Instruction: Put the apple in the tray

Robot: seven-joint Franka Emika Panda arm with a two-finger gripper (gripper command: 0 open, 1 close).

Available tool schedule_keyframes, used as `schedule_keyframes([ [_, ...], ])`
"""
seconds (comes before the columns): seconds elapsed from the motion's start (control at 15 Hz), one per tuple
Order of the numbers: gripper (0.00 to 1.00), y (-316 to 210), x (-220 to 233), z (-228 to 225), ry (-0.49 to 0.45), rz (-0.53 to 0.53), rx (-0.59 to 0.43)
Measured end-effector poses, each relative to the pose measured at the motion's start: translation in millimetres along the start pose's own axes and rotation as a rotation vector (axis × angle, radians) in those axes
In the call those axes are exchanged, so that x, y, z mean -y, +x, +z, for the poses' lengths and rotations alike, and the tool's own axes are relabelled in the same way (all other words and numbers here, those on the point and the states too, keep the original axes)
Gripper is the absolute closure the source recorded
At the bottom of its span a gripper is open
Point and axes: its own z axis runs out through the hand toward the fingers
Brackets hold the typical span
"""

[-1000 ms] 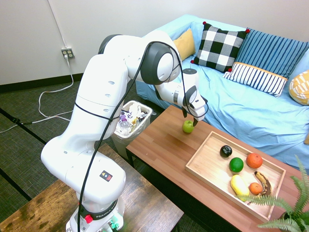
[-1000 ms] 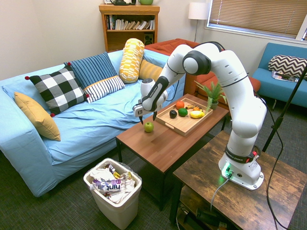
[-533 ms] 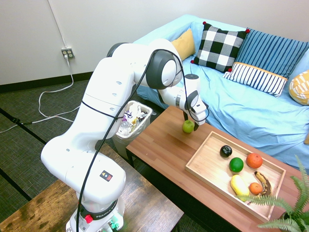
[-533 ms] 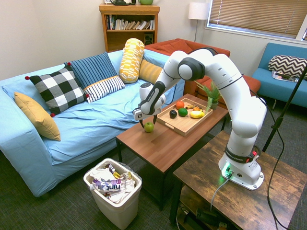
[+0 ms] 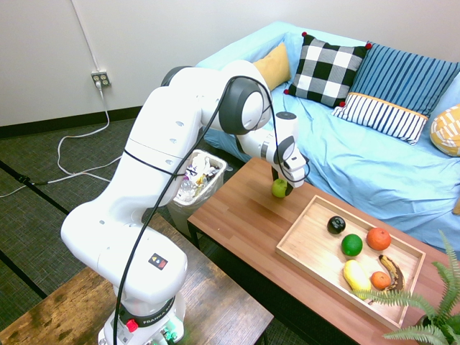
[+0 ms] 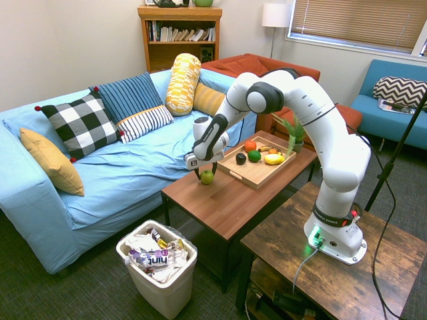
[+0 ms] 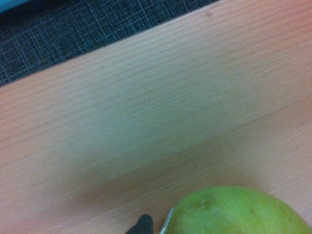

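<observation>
Tool [image 5: 281, 185] pointing straight down astride apple [image 5: 279, 189]

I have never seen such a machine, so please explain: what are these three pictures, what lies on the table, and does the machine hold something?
It is one white robot arm ending in a gripper. Two pictures come from room cameras on opposite sides; the third comes from a camera on the arm's wrist, very close to the table. On the brown table sits a yellow-green apple and a light-wood tray containing other fruit. The gripper points down around the apple, which rests on the table. Whether it grips yet, I cannot tell.
</observation>
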Motion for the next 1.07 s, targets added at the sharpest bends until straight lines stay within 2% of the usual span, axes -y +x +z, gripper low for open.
schedule_keyframes([
  [0.27,1.0,2.8,3.6,-7.7,0.011,-0.001,0.003],
  [0.53,1.0,40.5,1.9,-62.6,0.077,0.026,-0.024],
  [0.8,1.0,120.4,-59.4,-108.9,0.095,0.103,-0.051],
  [1.07,1.0,188.3,-143.1,-104.7,0.053,0.199,-0.054],
])
